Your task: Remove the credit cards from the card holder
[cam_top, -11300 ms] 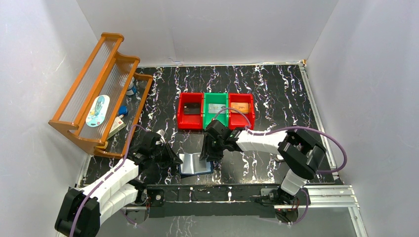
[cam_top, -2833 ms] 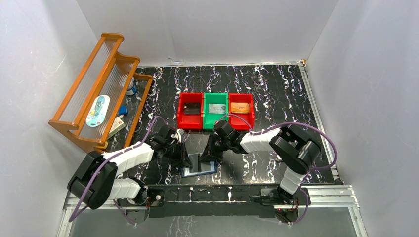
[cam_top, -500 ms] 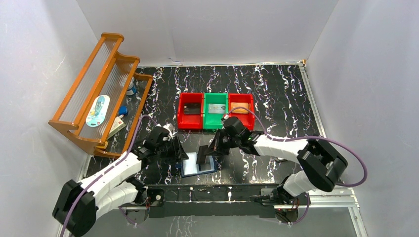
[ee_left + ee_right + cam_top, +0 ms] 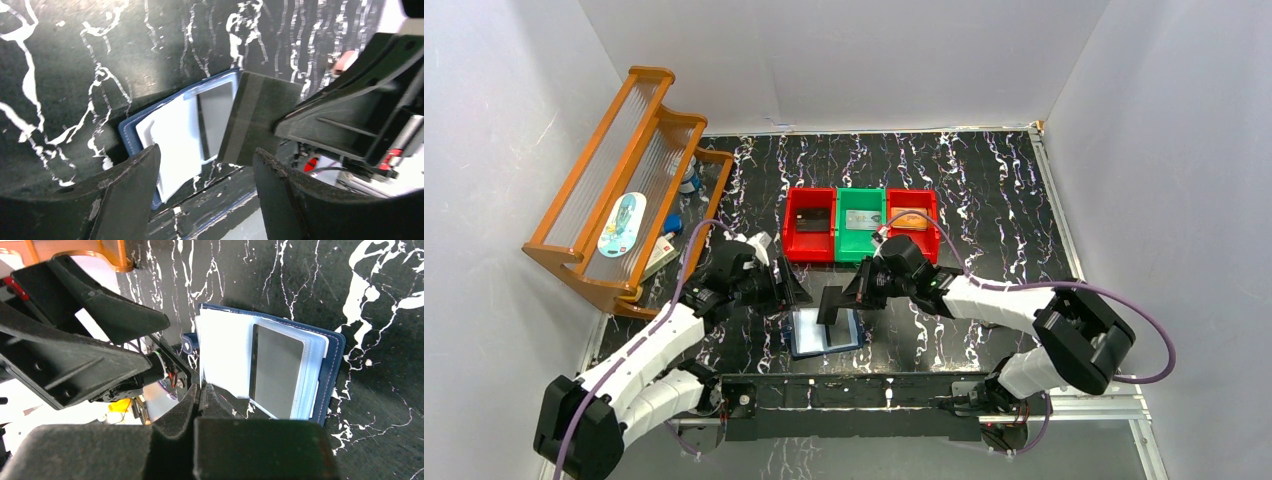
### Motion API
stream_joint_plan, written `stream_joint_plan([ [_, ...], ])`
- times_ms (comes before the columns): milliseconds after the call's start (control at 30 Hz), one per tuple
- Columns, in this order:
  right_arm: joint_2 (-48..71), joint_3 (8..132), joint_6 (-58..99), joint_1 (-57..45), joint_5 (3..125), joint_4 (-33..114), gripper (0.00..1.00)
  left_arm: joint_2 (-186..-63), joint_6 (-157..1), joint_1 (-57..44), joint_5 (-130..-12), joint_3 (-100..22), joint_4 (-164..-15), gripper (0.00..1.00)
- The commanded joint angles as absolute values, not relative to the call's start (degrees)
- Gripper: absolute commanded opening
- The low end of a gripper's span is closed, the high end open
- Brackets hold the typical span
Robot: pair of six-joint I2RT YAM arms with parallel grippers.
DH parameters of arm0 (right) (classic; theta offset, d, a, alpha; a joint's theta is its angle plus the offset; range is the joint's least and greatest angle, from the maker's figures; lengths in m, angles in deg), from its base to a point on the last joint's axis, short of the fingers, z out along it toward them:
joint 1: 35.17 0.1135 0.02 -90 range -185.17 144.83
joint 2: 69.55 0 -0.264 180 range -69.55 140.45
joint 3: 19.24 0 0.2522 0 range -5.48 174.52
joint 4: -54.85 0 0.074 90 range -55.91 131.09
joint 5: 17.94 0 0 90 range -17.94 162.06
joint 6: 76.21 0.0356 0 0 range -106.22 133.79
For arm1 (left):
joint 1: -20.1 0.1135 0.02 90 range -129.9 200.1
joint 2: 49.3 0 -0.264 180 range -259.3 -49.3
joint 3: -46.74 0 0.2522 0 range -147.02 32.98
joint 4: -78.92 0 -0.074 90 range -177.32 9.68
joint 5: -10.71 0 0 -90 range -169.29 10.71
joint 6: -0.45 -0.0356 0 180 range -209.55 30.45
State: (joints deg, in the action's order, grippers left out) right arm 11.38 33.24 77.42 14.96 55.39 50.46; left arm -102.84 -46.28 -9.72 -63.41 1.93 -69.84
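Extraction step: one card out, one left in its sleeve.

The left gripper (image 4: 789,295) hangs with jaws apart, grasping nothing, just left of the small navy-blue folding card holder (image 4: 824,338). It lies open on the black white-veined desk (image 4: 984,190), pale clear sleeves (image 4: 225,355) up. A dark grey sleeved card (image 4: 276,371) sits in its right half. Over it, the black plastic credit card (image 4: 831,303) with a lighter stripe stands near upright, pinched in the clenched right gripper (image 4: 859,292). Whether its bottom edge has cleared the sleeve, I cannot tell. Next, likely: lift it clear and set it down, then steady the holder and draw out the other.
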Motion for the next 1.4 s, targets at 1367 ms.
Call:
stream_joint_plan([
  [1367,7.12,20.07,85.59,13.69,47.90,96.49,0.00,-111.82,-28.30,8.87,-7.40,10.21,-121.91,0.34],
])
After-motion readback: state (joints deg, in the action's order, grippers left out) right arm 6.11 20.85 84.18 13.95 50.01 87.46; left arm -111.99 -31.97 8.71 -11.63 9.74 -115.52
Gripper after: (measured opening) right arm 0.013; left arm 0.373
